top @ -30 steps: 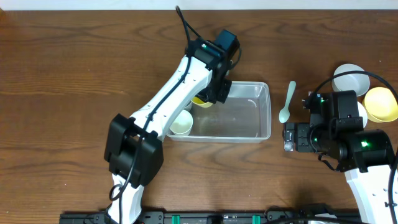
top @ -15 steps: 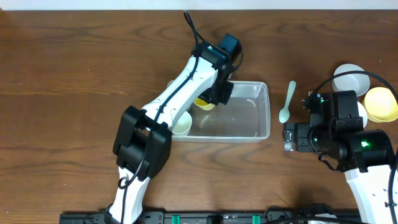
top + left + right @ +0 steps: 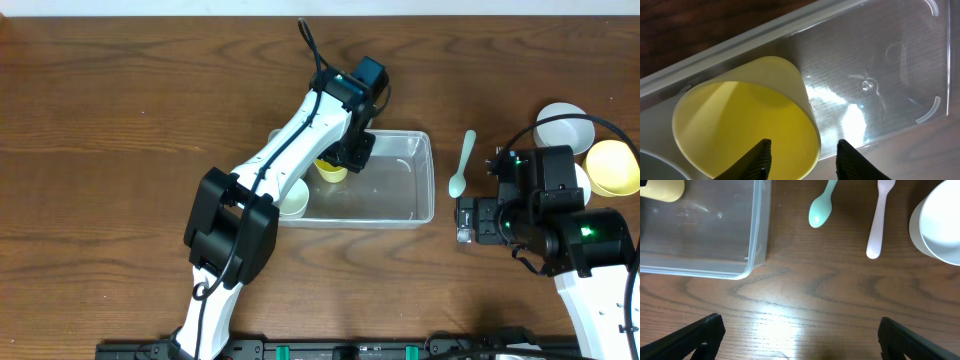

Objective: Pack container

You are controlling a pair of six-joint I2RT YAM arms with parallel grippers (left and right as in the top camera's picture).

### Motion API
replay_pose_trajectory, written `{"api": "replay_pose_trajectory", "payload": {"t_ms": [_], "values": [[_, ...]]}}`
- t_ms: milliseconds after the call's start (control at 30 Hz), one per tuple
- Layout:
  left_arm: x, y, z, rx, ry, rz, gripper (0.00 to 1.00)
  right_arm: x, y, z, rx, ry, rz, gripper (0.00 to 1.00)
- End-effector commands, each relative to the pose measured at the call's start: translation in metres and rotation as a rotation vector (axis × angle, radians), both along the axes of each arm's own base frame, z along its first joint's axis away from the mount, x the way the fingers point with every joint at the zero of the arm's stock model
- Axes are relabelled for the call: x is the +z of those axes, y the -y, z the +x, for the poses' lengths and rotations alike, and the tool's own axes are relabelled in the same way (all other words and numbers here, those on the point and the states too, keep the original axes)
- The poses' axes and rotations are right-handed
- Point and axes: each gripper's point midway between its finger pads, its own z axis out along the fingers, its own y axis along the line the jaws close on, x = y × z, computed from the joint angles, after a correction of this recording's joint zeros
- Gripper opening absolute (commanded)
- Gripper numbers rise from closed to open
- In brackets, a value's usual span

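Note:
The clear container (image 3: pixel 424 212) lies mid-table; it also shows in the left wrist view (image 3: pixel 890 55) and the right wrist view (image 3: pixel 705 245). A yellow cup (image 3: pixel 331 172) lies tilted inside its far left part, large in the left wrist view (image 3: pixel 740 120). My left gripper (image 3: pixel 347 152) hangs over the cup's rim, one finger inside (image 3: pixel 759 161) and one outside, with gaps on both sides of the wall. A pale cup (image 3: pixel 292 198) sits at the container's left end. My right gripper (image 3: pixel 802 345) is open wide and empty over bare table right of the container.
A mint spoon (image 3: pixel 462 166) lies right of the container, with a pale pink spoon (image 3: pixel 876 220) beside it. A white bowl (image 3: pixel 560 124) and a yellow bowl (image 3: pixel 613 167) stand at the right edge. Bare wood stretches to the left.
My left gripper and the yellow cup have shifted slightly right and nearer, further into the container. The right arm has not moved.

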Motion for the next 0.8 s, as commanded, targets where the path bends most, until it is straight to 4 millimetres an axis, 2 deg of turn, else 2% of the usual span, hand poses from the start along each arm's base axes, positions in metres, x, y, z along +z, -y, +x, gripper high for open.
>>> {"api": "replay_pose_trajectory", "payload": {"t_ms": [0, 167, 333, 533, 667, 767], "values": [[0.000, -0.004, 0.000, -0.004, 0.000, 0.018, 0.46, 0.005, 0.002, 0.002, 0.005, 0.014, -0.009, 0.99], [0.030, -0.016, 0.004, 0.002, 0.080, 0.045, 0.53, 0.005, 0.002, 0.002, 0.006, 0.015, -0.010, 0.99], [0.090, -0.035, -0.003, 0.019, 0.199, 0.033, 0.55, 0.005, -0.001, 0.002, 0.011, 0.013, 0.004, 0.99], [0.165, -0.086, -0.014, 0.126, 0.346, 0.005, 0.56, 0.005, -0.008, -0.002, 0.029, -0.002, 0.048, 0.99], [0.197, -0.128, -0.017, 0.257, 0.419, -0.031, 0.56, 0.005, -0.007, -0.002, -0.019, -0.006, 0.059, 0.99], [0.206, -0.157, -0.027, 0.336, 0.436, -0.051, 0.56, 0.016, 0.002, 0.004, -0.081, 0.030, 0.027, 0.99]]}}
